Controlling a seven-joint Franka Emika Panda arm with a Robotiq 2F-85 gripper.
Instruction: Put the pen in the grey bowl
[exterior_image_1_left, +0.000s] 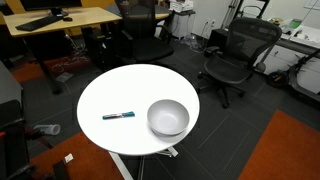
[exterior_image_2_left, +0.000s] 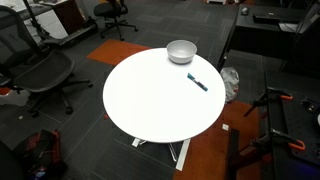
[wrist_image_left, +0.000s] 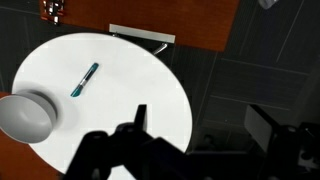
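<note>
The pen (exterior_image_1_left: 118, 116), dark with a blue-teal end, lies flat on the round white table (exterior_image_1_left: 120, 88) just beside the grey bowl (exterior_image_1_left: 168, 117). Both exterior views show them; in an exterior view the pen (exterior_image_2_left: 197, 83) lies near the bowl (exterior_image_2_left: 181, 51) at the table's far edge. In the wrist view the pen (wrist_image_left: 84, 80) lies apart from the bowl (wrist_image_left: 25, 117) on the table (wrist_image_left: 125, 70). My gripper (wrist_image_left: 200, 125) is open and empty, high above the table's edge, far from the pen. The arm does not show in the exterior views.
Black office chairs (exterior_image_1_left: 232, 52) and wooden desks (exterior_image_1_left: 60, 20) stand around the table. Another chair (exterior_image_2_left: 35, 75) and a dark cabinet (exterior_image_2_left: 265, 35) are close by. Orange floor patches (exterior_image_1_left: 285, 150) lie beside the table's base.
</note>
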